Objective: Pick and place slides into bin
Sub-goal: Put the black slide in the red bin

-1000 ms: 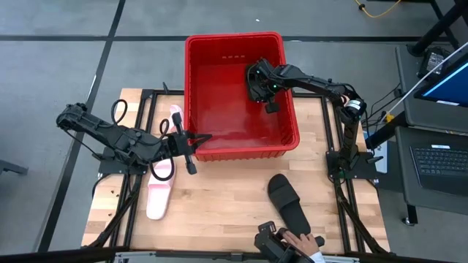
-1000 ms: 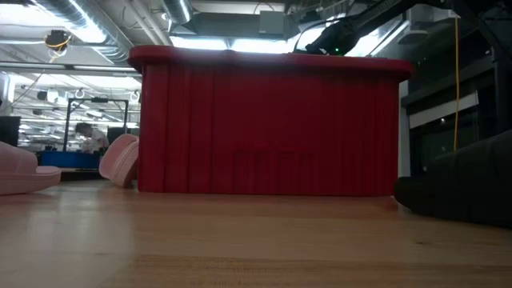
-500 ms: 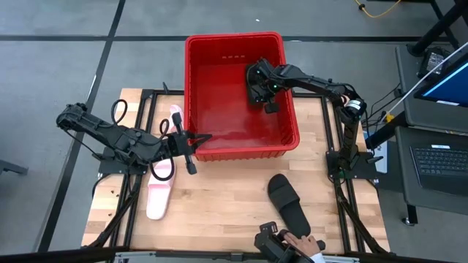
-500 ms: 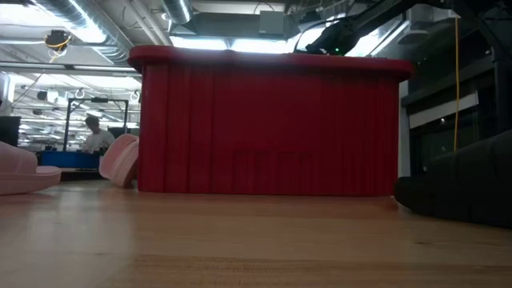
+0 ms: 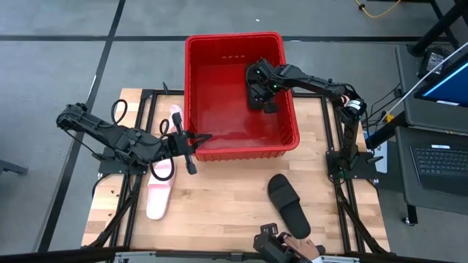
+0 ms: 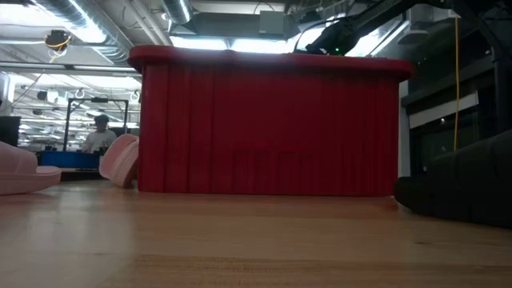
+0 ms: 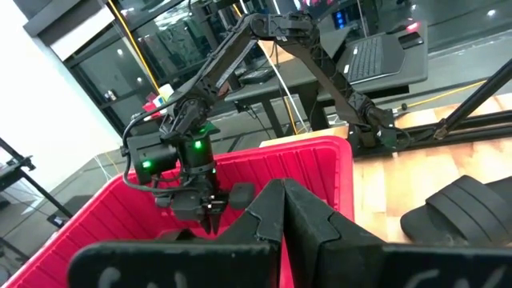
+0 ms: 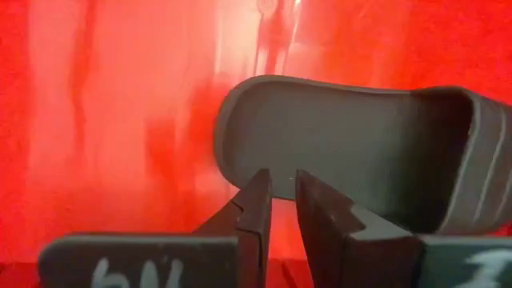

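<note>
A: Right gripper (image 5: 257,93) is over the bin (image 5: 197,80), jaws part open and empty above a black slide (image 8: 352,152). Held low inside, prob. so the release drops it flat on the bin floor.

B: Anything else in the bin?

A: Floor looks bare red in high view apart from that one. Already let go, as judged.

B: Left side?

A: Left gripper (image 5: 191,141) waits at the bin's near-left corner, jaws pressed together, nothing in them. Close to the pink pair, so likely staged for those.

B: Remaining slides?

A: 2nd black slide (image 5: 289,206) lies on the counter (image 5: 219,212) in front of the bin. One pink slide (image 5: 159,191) flat on the counter at left; other pink slide (image 5: 176,117) sits beside the bin's left wall.
</note>
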Robot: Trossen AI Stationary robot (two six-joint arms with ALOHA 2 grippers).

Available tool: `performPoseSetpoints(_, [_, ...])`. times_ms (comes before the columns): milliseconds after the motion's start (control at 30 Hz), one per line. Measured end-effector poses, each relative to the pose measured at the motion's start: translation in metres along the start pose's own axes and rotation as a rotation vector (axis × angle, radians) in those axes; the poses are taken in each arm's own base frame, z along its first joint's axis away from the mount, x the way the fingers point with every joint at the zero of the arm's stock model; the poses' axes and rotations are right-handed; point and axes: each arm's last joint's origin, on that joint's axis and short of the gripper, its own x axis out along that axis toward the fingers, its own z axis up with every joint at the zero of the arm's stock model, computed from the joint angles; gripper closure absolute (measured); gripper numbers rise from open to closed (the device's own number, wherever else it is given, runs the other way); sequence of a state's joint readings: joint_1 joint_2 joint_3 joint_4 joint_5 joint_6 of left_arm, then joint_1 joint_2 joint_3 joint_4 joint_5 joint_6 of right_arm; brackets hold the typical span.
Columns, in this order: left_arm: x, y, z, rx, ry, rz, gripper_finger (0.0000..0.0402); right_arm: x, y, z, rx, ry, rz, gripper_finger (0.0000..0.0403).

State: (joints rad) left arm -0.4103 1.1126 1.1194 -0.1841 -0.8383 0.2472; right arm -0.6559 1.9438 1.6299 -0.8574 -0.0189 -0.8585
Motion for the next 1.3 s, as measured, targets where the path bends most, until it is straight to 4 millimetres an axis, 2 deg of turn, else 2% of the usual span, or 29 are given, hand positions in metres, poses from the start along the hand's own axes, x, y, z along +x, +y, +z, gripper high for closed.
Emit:
performPoseSetpoints(67, [0.0, 0.0, 0.0, 0.001, 0.0, 0.0, 0.04, -0.003, 0.003, 0.004, 0.001, 0.005, 0.006, 0.0352])
performPoseSetpoints(167, [0.0, 0.0, 0.0, 0.001, 0.0, 0.0, 0.04, -0.012, 0.003, 0.015, -0.021, 0.002, -0.024, 0.039])
performPoseSetpoints(300, [0.0, 0.0, 0.0, 0.001, 0.0, 0.0, 0.04, -0.031, 0.002, 0.029, -0.042, -0.01, -0.051, 0.0397])
performPoseSetpoints(567, [0.0, 0.0, 0.0, 0.002, 0.0, -0.001, 0.04, -0.091, 0.005, 0.054, -0.022, -0.048, -0.059, 0.04])
performPoseSetpoints(700, [-0.006, -0.005, 0.001, 0.119, -0.011, -0.024, 0.04, -0.121, 0.016, 0.066, 0.023, -0.071, -0.058, 0.0401])
performPoseSetpoints(800, [-0.015, -0.009, 0.004, 0.184, -0.033, -0.043, 0.04, -0.149, 0.029, 0.076, 0.002, -0.116, -0.101, 0.0401])
performPoseSetpoints(967, [-0.03, -0.014, 0.007, 0.16, -0.055, -0.058, 0.04, -0.192, 0.062, 0.085, 0.015, -0.221, -0.124, 0.0401])
performPoseSetpoints(1167, [-0.041, -0.022, 0.007, 0.178, -0.065, -0.104, 0.04, -0.23, 0.112, 0.094, 0.057, -0.319, -0.064, 0.0402])
performPoseSetpoints(1300, [-0.045, -0.026, 0.003, 0.162, -0.038, -0.136, 0.04, -0.245, 0.152, 0.104, 0.036, -0.37, 0.006, 0.0402])
